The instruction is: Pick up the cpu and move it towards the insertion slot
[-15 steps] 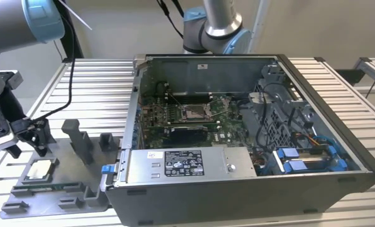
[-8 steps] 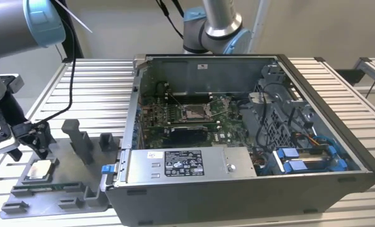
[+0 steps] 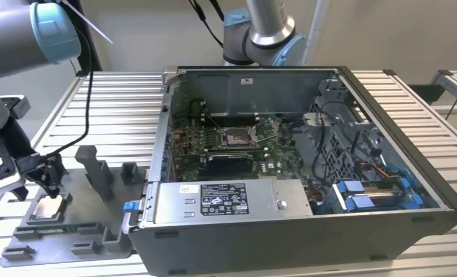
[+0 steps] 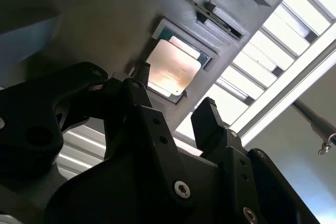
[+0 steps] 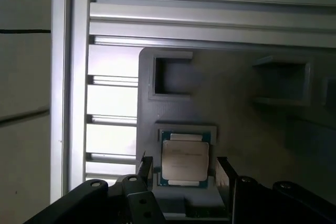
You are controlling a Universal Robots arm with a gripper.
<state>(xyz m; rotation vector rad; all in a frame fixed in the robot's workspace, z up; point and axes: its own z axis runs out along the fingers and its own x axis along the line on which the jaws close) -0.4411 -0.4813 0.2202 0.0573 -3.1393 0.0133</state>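
Your claw hangs open and empty just above the cpu, a finger to either side of it in the first wrist view. The open computer case holds a silver box whose white label you can't read (print too small), and the insertion slot. The cpu lies flat in the grey holder beside the case, well apart from the slot.

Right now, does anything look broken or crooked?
Nothing stands out. The cpu lies flat and square in its tray pocket, the open gripper straddles it, and the slot in the case looks empty.
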